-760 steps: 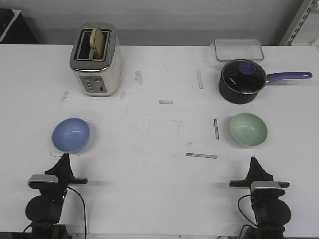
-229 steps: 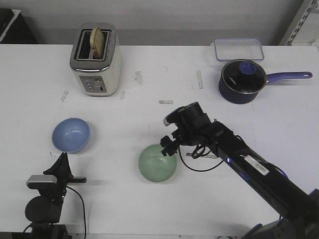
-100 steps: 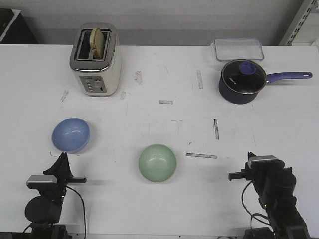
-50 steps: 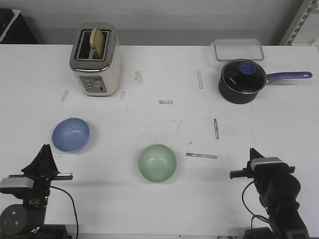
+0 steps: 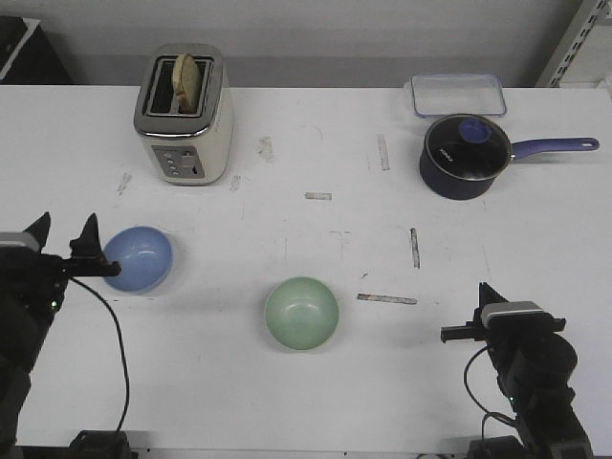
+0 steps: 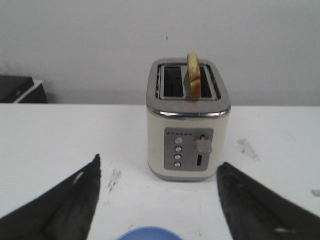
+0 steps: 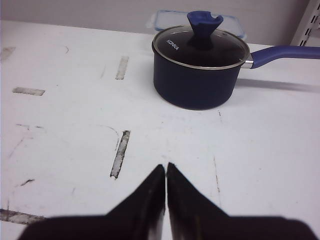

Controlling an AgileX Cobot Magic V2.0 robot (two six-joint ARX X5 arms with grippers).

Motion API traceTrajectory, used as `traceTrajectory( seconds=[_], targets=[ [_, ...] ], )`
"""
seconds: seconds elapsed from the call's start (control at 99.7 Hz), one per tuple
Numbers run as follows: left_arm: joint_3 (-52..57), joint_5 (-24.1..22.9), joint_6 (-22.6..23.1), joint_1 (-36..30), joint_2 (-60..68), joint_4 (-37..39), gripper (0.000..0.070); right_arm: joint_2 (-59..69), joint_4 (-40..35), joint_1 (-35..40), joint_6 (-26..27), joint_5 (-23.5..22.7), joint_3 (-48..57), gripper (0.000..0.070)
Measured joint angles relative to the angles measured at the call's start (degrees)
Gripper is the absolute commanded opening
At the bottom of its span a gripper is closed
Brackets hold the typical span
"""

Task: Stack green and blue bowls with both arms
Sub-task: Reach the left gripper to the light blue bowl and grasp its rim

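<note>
The left gripper (image 5: 65, 251) is spread wide well above the level of the light periwinkle blue round bowl (image 5: 138, 258), gripping nothing. The right gripper (image 7: 165, 176) is pressed closed and empty. The pale mint green round bowl (image 5: 301, 313) is seen mid-table, well apart from both.

Blue bowl (image 5: 138, 258) upright at left, green bowl (image 5: 301, 313) upright mid-table, well apart

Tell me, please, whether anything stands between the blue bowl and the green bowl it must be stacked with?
Nothing visible does: only bare table lies between the blue bowl and the green bowl. The toaster stands farther back.
</note>
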Motion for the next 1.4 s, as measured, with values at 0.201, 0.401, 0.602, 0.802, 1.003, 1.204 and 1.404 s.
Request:
traceTrajectory(
  seconds=[0.201, 0.401, 0.602, 0.802, 1.003, 1.204, 1.404],
  targets=[
    [2.3, 0.3, -1.7, 1.6, 9.2, -7.5, 0.0589, 0.4, 0.0, 0.0, 0.0, 0.0, 0.0, 0.0],
    [2.3, 7.0, -1.9, 8.0, 18.3, -14.2, 0.0589, 0.9, 0.0, 0.0, 0.0, 0.0, 0.0, 0.0],
    [2.3, 8.5, -1.9, 15.4, 28.1, -17.9, 0.0576, 1.0, 0.0, 0.0, 0.0, 0.0, 0.0, 0.0],
    [2.3, 8.7, -4.2, 19.8, 35.0, -17.9, 0.0569, 1.0, 0.0, 0.0, 0.0, 0.0, 0.0, 0.0],
    [2.3, 9.2, -6.1, 20.1, 41.5, -17.9, 0.0567, 1.0, 0.0, 0.0, 0.0, 0.0, 0.0, 0.0],
    [2.3, 12.7, -6.3, 20.1, 45.7, -16.7, 0.0361, 1.0, 0.0, 0.0, 0.0, 0.0, 0.0, 0.0],
    [2.3, 13.0, -6.4, 20.1, 46.3, -16.1, 0.0012, 1.0, 0.0, 0.0, 0.0, 0.0, 0.0, 0.0]
  ],
)
